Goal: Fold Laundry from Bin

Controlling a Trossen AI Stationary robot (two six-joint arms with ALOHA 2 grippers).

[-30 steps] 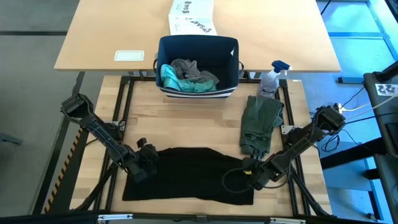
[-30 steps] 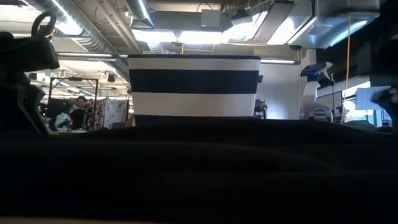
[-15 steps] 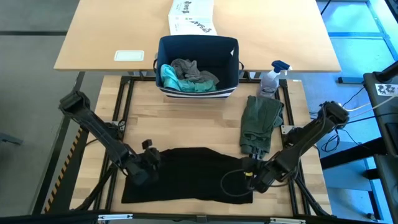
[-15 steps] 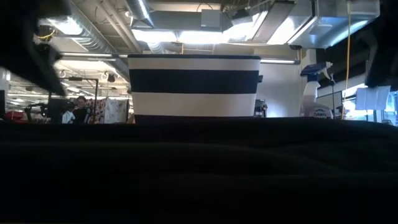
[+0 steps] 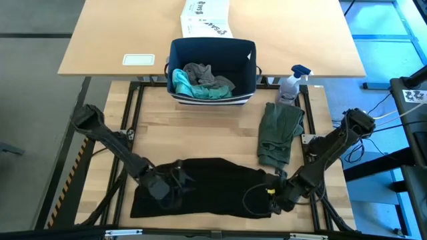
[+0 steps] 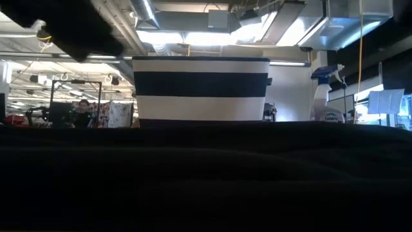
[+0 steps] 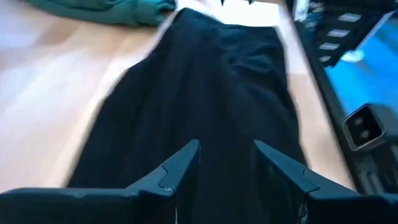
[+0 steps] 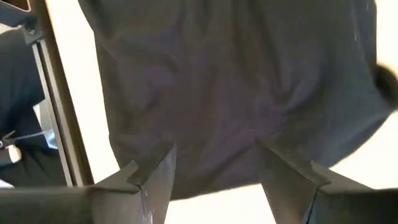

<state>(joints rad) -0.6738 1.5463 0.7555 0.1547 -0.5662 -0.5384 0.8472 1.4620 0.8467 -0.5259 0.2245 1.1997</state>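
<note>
The large black T-shirt (image 5: 213,190) lies spread flat along the table's near edge and fills the lower half of the low view (image 6: 206,174). My left gripper (image 5: 177,181) hovers open over its left part (image 7: 205,81). My right gripper (image 5: 273,195) hovers open over its right near corner (image 8: 236,81). An olive-green piece (image 5: 280,127) lies folded at the right. The navy bin (image 5: 213,42) stands at the table's far edge, holding a teal piece (image 5: 181,83) and a grey piece (image 5: 200,72).
A spray bottle (image 5: 291,83) stands right of the bin, beside the olive-green piece. A white printed box (image 5: 205,17) and a white card (image 5: 139,59) lie on the farther desk. Bare wood shows between the bin and the shirt.
My left gripper has risen and gone toward the table's right, from the shirt's left edge to over its left part, tipping up nearer to level. My right gripper has risen and shifted a little toward the near edge. The shirt lies where it was.
</note>
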